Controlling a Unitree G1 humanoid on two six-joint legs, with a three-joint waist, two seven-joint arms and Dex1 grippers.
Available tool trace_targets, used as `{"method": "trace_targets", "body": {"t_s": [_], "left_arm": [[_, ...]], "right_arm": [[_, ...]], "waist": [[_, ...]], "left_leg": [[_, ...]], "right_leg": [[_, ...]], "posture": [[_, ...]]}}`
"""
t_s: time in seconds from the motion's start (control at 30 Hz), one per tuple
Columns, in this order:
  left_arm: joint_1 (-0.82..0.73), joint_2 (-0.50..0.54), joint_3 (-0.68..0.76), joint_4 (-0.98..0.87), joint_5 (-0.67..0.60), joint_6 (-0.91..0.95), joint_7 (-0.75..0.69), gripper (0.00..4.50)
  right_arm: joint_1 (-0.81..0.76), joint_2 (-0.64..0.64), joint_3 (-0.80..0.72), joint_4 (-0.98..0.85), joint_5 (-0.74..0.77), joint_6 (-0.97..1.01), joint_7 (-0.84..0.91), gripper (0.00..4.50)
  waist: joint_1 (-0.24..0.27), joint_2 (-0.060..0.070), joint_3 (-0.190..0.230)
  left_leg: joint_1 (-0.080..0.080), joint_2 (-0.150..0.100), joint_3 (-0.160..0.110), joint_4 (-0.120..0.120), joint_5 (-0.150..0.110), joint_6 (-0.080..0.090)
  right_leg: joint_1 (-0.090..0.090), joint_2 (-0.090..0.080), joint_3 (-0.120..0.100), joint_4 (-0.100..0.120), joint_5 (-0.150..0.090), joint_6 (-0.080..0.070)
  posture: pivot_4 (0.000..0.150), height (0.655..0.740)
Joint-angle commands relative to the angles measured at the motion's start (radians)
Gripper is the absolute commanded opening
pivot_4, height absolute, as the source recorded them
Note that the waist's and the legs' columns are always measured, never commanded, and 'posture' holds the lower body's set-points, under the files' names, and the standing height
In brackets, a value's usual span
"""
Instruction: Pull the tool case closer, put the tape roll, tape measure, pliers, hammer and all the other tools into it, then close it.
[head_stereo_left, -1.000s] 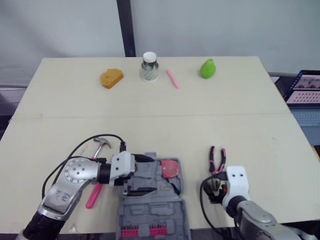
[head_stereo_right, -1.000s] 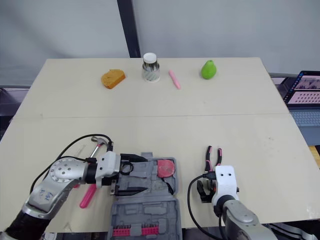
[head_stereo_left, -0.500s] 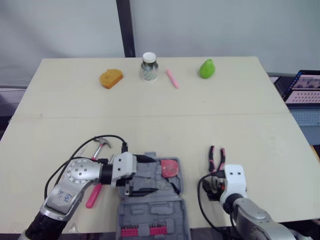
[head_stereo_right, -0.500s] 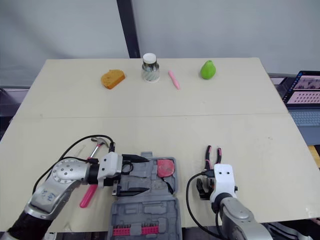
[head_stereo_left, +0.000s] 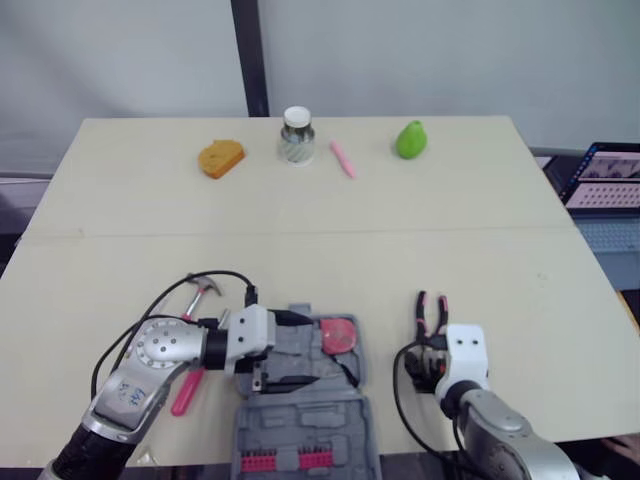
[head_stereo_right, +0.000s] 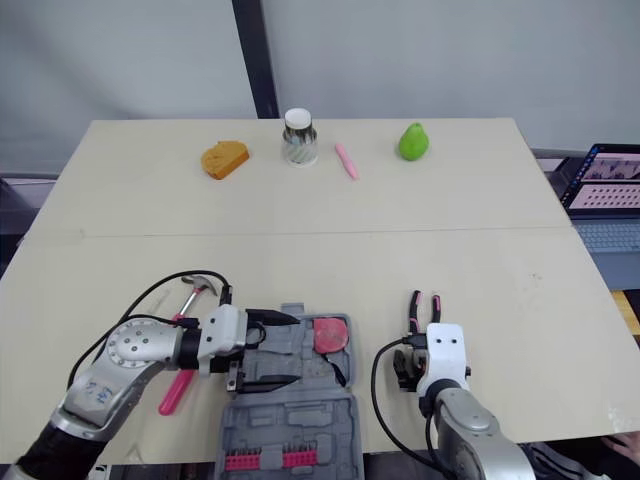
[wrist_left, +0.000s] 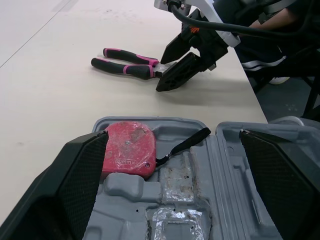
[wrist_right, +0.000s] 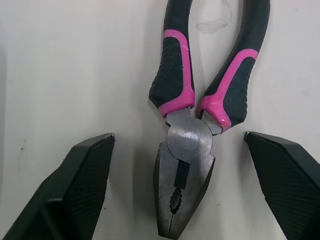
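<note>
Head view: the right claw (head_stereo_right: 405, 368), fingers apart, rests low on the table at the steel nose of the pliers (head_stereo_right: 424, 308), whose pink-and-black handles point away from it. The left claw (head_stereo_left: 292, 350), likewise spread and holding nothing, hovers over the open tool case (head_stereo_left: 300, 428), with the red tape measure (head_stereo_left: 338, 336) just ahead of its fingertips. The hammer (head_stereo_left: 187, 385) lies outside the case, back beside the left claw's wrist.

Left wrist view: the tape measure sits in a moulded recess just past one finger, its black strap trailing across the tray (the other recesses ahead look empty). Beyond the case's far rim, the right claw meets the pliers.

Right wrist view: the pliers' head lies between the two spread fingers (wrist_right: 75, 190) and appears to touch neither. The tool should handle as stiff steel, weighty for its size, with a slick bare nose. The likeliest hold is across the pivot or the start of the rubber grips. Farther from the claw the handles splay and could scissor shut under a squeeze.
</note>
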Motion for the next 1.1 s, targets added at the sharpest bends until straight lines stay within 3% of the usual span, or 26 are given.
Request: {"method": "trace_targets", "body": {"t_s": [0.03,0.1,0.13,0.37,0.5,0.63,0.77,0.9,1.1], "left_arm": [[0.007,-0.003,0.001,-0.046,-0.004,-0.008,0.005,4.50],[0.010,-0.003,0.001,-0.048,-0.004,-0.007,0.007,4.50],[0.012,-0.004,0.002,-0.048,-0.005,-0.006,0.010,4.50],[0.054,0.003,0.041,-0.045,-0.007,-0.013,0.039,4.50],[0.143,0.019,0.139,-0.062,-0.016,-0.019,0.082,4.50],[0.308,0.027,0.295,-0.104,-0.025,-0.026,0.127,4.50],[0.491,0.006,0.419,-0.154,-0.036,-0.062,0.135,4.50],[0.662,-0.034,0.526,-0.157,-0.038,-0.145,0.118,4.50],[0.821,-0.089,0.604,-0.157,-0.050,-0.226,0.095,4.50]], "right_arm": [[0.030,0.015,-0.014,0.013,-0.015,-0.016,-0.014,2.21],[0.031,0.015,-0.024,0.020,-0.019,-0.023,-0.013,1.19],[0.029,0.012,-0.028,0.025,-0.023,-0.030,-0.013,0.94],[0.007,-0.088,-0.036,0.033,-0.018,-0.092,0.067,0.95],[-0.071,-0.311,-0.041,0.034,0.008,-0.161,0.248,0.95],[-0.201,-0.603,0.006,0.073,0.062,-0.274,0.559,0.95],[-0.374,-0.768,0.100,0.123,0.124,-0.349,0.823,0.95],[-0.626,-0.804,0.280,0.196,0.106,-0.394,1.022,0.95],[-0.917,-0.699,0.536,0.267,0.023,-0.348,1.126,0.95]], "waist": [[0.000,0.000,0.000],[0.000,0.000,0.000],[0.000,0.000,0.000],[-0.001,-0.001,-0.001],[-0.005,0.001,0.000],[-0.031,0.002,0.001],[-0.038,0.002,0.001],[-0.039,0.002,0.002],[-0.038,0.001,0.002]], "left_leg": [[0.000,0.000,0.000,0.000,0.000,0.000],[0.000,0.000,0.000,0.000,0.000,0.000],[0.000,0.000,0.000,0.000,0.000,0.000],[0.000,0.000,0.000,0.002,0.000,0.000],[0.000,0.000,0.003,0.005,-0.002,0.003],[0.002,0.000,0.004,0.011,-0.002,0.004],[0.006,0.000,0.001,0.010,-0.002,0.004],[0.005,0.000,0.003,0.011,-0.004,0.006],[0.004,0.000,0.003,0.014,-0.005,0.007]], "right_leg": [[0.000,0.000,0.000,0.000,0.000,0.000],[0.000,0.000,0.000,0.000,0.000,0.000],[0.000,0.000,0.000,0.000,0.000,0.000],[0.001,0.000,0.001,0.000,0.000,0.000],[0.001,-0.001,0.004,0.000,0.000,0.000],[0.001,0.000,0.008,0.000,0.000,0.000],[0.001,0.000,0.011,0.002,0.000,0.000],[0.001,0.000,0.011,0.000,0.000,0.000],[0.000,-0.001,0.011,0.000,0.000,-0.001]], "posture": [[0.150,0.7400],[0.150,0.7400],[0.150,0.7400],[0.150,0.7400],[0.150,0.7400],[0.150,0.7400],[0.150,0.7400],[0.150,0.7400],[0.150,0.7400]]}}
